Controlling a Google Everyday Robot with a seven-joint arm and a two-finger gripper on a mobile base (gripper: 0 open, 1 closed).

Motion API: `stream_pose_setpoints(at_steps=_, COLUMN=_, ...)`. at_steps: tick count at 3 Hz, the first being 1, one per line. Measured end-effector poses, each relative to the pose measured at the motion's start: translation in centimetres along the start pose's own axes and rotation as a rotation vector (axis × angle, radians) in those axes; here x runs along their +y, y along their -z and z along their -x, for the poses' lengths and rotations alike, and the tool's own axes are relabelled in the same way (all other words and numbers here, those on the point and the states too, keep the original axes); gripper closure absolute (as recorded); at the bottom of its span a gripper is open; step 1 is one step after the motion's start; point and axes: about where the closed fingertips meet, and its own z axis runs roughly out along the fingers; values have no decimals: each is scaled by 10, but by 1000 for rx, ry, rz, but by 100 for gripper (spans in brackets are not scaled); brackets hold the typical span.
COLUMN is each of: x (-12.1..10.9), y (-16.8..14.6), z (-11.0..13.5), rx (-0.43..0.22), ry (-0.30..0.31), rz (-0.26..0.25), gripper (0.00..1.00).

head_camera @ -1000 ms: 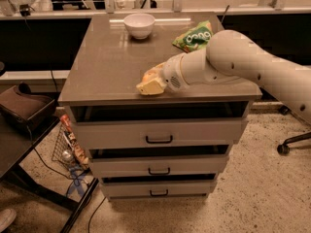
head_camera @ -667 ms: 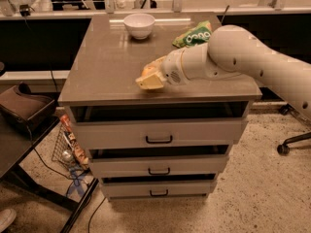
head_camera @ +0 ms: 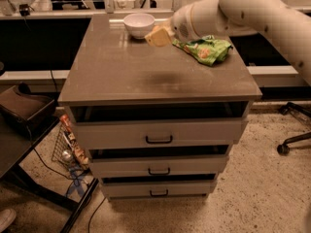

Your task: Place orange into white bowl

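Observation:
The white bowl (head_camera: 138, 24) stands at the back middle of the grey cabinet top (head_camera: 146, 76). My gripper (head_camera: 158, 36), a pale yellowish end on the white arm (head_camera: 233, 8), hangs a little above the top, just right of the bowl and close to its rim. The orange shows in part, held between my gripper's fingers. Nothing orange shows inside the bowl or on the top.
A green snack bag (head_camera: 206, 49) lies at the back right of the top, under the arm. The cabinet has three drawers (head_camera: 158, 135). A wire basket (head_camera: 68, 149) and a dark case (head_camera: 24, 106) sit at the left, and a chair base (head_camera: 291, 142) at the right.
My gripper has moved from near the front edge of the top up and back to just beside the white bowl. The view itself has not shifted.

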Motion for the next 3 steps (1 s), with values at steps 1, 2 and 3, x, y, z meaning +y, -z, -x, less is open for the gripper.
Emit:
stream_pose_setpoints(at_steps=1, x=-63, y=-20, z=21, rx=9, ry=-126, rz=-82, gripper=100)
stream_pose_setpoints(at_steps=2, x=-119, y=-23, z=53, rx=-45, ry=-171, rz=-193, gripper=100)
stream_pose_setpoints(at_steps=3, x=-135, y=0, z=87, rx=-105, ry=-148, rz=-237, gripper=100)
